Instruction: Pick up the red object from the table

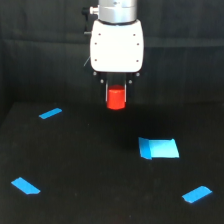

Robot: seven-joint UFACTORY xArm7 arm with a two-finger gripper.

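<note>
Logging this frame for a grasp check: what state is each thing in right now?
gripper: pointing down, shut on the red object
red object: upright, held between the fingers, apparently lifted clear of the table
table: flat, bearing the tape pieces
blue tape pieces: four, lying flat and apart, untouched

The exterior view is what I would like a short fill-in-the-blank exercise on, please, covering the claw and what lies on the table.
1. The claw holds the ____ object between its fingers.
2. The pieces of tape on the table are coloured ____.
3. The number of blue tape pieces in view is ____.
4. The largest tape piece lies toward the exterior view's ____.

Missing words: red; blue; four; right
</note>
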